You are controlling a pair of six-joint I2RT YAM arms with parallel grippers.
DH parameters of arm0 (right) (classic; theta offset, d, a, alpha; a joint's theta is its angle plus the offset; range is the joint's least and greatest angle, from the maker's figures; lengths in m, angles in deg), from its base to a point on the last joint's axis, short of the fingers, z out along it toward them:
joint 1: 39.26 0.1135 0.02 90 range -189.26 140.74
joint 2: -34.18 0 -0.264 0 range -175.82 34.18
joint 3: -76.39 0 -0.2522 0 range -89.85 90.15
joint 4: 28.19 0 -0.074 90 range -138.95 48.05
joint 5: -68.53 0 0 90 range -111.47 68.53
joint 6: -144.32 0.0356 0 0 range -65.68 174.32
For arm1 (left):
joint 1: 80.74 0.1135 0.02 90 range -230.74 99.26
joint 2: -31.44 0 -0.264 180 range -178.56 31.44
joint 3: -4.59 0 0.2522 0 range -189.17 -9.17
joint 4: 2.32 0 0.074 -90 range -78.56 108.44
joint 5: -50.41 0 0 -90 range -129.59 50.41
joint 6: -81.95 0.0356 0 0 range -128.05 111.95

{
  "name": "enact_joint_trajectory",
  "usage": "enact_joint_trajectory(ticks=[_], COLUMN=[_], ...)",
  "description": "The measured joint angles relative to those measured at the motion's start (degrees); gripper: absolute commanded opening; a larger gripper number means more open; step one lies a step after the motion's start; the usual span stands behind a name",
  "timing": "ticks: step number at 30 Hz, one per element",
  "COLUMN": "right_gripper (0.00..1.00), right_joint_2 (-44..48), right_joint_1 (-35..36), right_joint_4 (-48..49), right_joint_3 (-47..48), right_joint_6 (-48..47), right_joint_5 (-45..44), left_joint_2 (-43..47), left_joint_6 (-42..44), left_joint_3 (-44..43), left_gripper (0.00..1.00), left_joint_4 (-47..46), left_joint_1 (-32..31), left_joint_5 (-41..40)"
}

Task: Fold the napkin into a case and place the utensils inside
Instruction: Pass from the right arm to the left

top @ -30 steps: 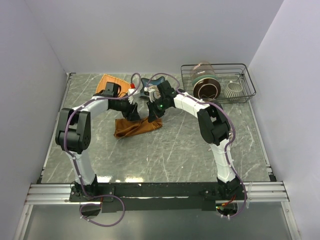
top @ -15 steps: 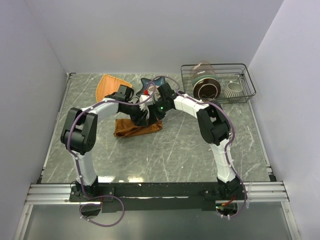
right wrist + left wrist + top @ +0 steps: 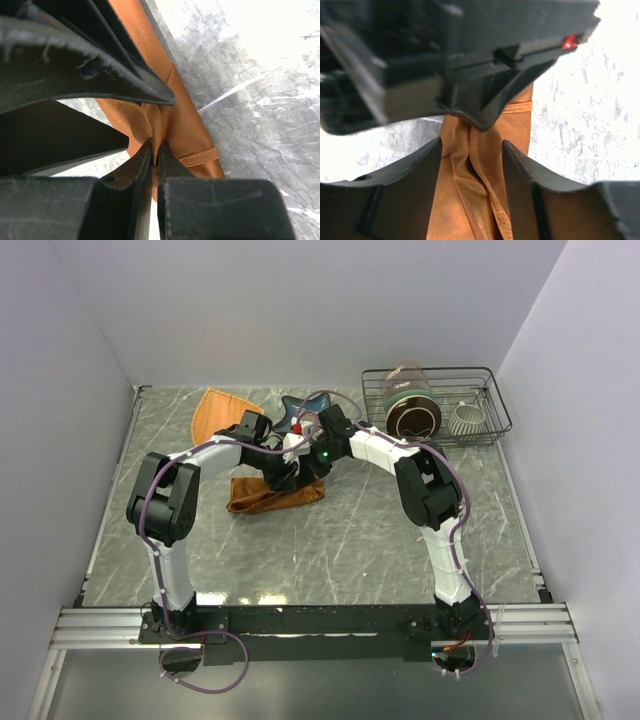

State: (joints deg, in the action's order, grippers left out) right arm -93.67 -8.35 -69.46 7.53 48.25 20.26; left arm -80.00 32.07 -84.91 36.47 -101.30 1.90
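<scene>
The napkin (image 3: 185,125), a rust-orange cloth bunched into a long narrow strip, is pinched at one fold by the right gripper (image 3: 155,150). Its two black fingers are pressed together on a raised ridge of the fabric. The left gripper (image 3: 471,150) stands right against it with its jaws spread. The cloth runs between its fingers (image 3: 417,170); whether they touch the fabric cannot be told. In each wrist view the other gripper's black body fills the upper part, so the two crowd close over the same stretch of cloth.

From above, both arms reach inward and meet over the right-hand part of the napkin. It lies crumpled on the grey marbled table (image 3: 350,540), left of centre. Behind it to the left sits a lighter orange woven triangular plate (image 3: 212,412). A dark blue object (image 3: 293,406) shows just behind the grippers, partly hidden. At the back right, a wire rack (image 3: 495,400) holds a glass jar (image 3: 404,385), a brown round dish (image 3: 414,420) and a white cup (image 3: 467,419).
</scene>
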Motion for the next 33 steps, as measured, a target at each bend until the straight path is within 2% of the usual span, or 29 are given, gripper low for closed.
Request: enact_joint_trajectory(ticks=[5,12,18,19,21,22,24,26,28,33], right_gripper=[0.11,0.11,0.11,0.11,0.13,0.18,0.23,0.34,0.44,0.54], right_joint_2=[0.0,0.0,0.0,0.0,0.0,0.0,0.0,0.0,0.02,0.44], right_joint_1=[-0.35,-0.66,-0.79,-0.87,-1.07,-1.18,-1.36,-1.57,-1.77,-2.6], right_joint_4=[0.42,0.96,1.03,1.03,1.18,1.22,1.09,0.87,0.72,-0.31], right_joint_3=[-0.02,-0.37,-0.42,-0.48,-0.72,-0.81,-1.05,-1.09,-1.09,-1.11], right_joint_6=[0.24,0.24,0.2,0.2,0.2,0.2,0.13,0.09,-0.09,0.46], right_joint_5=[0.83,1.55,2.01,2.01,2.19,2.19,2.12,2.21,1.9,1.18], left_joint_2=[-0.11,-1.29,-2.62,-2.75,-3.04,-3.19,-3.69,-4.0,-4.02,-4.02], left_joint_6=[1.4,1.16,1.01,1.11,1.38,1.44,1.9,2.32,2.38,1.46], left_joint_3=[-1.2,-3.17,-4.07,-4.24,-4.76,-5.05,-6.08,-6.8,-7.08,-7.76], left_gripper=[0.46,0.45,0.32,0.25,0.19,0.14,0.08,0.01,0.01,0.01], left_joint_4=[1.51,2.25,2.78,3.26,4.26,4.68,5.88,6.67,7.61,9.9], left_joint_1=[-0.07,-0.55,-1.09,-1.2,-1.49,-1.62,-1.86,-1.92,-1.92,-1.99], left_joint_5=[0.0,-0.26,-0.46,-0.46,-0.46,-0.52,-0.76,-1.18,-1.53,-2.36])
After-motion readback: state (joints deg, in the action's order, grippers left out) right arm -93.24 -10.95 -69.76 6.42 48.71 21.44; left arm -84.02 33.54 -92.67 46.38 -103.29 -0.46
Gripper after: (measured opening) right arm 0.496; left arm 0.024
